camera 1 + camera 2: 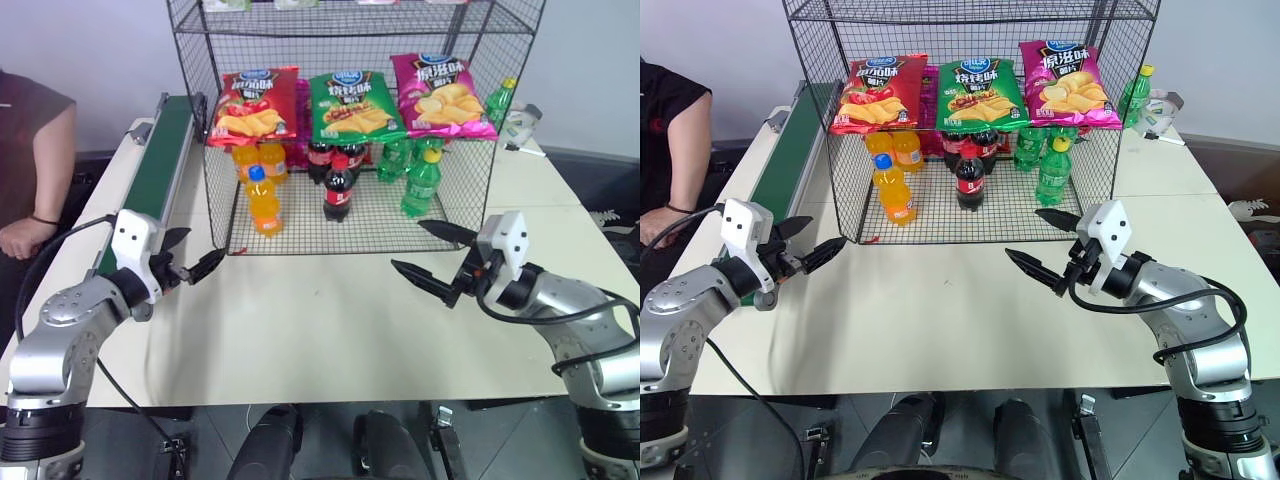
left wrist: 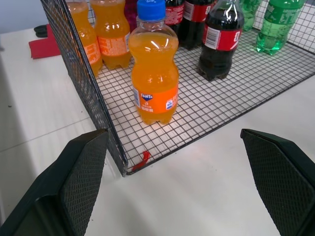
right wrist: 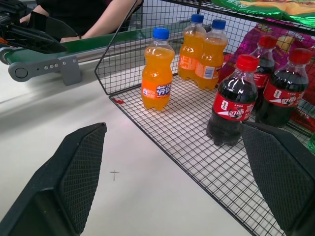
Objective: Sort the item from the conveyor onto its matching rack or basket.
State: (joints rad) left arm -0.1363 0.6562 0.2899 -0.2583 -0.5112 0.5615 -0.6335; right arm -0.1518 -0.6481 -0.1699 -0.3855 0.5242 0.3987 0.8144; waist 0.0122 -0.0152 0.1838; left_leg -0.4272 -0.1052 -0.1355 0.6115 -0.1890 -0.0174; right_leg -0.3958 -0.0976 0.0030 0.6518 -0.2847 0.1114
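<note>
The orange soda bottle (image 1: 264, 201) stands upright on the bottom tier of the black wire rack (image 1: 455, 130), near its front left corner and just ahead of two more orange bottles (image 1: 258, 158) at the back. It sits free of both grippers. The left gripper (image 1: 190, 258) hovers over the desk (image 1: 320, 320) outside the rack's left front corner with its jaws spread wide and nothing between them. The right gripper (image 1: 432, 255) hangs before the rack's right front, its jaws likewise wide apart and empty.

Judging from this, the placing step looks done: the bottle is with its own kind, and the arms appear to be clear of the shelf. The green conveyor (image 1: 160, 160) runs along the desk's left side, beside a person's arm (image 1: 35, 190); no item shows on the visible stretch of belt. The next move would likely call for readying the arms for whatever the belt brings, keeping the fingers off the wire grid.

The bottle is clear, waisted plastic with a blue screw cap and an orange label, smooth and light, likely to tip if nudged. The rack is thin, rigid black wire in a fine square grid. A dark cola bottle (image 1: 338, 188) with a red cap and green soda bottles (image 1: 421, 180) share the tier, and glossy crinkled crisp bags (image 1: 352, 105) lie on the shelf above. The desk is matte and pale; the gripper fingers (image 2: 81, 169) carry textured black pads.
</note>
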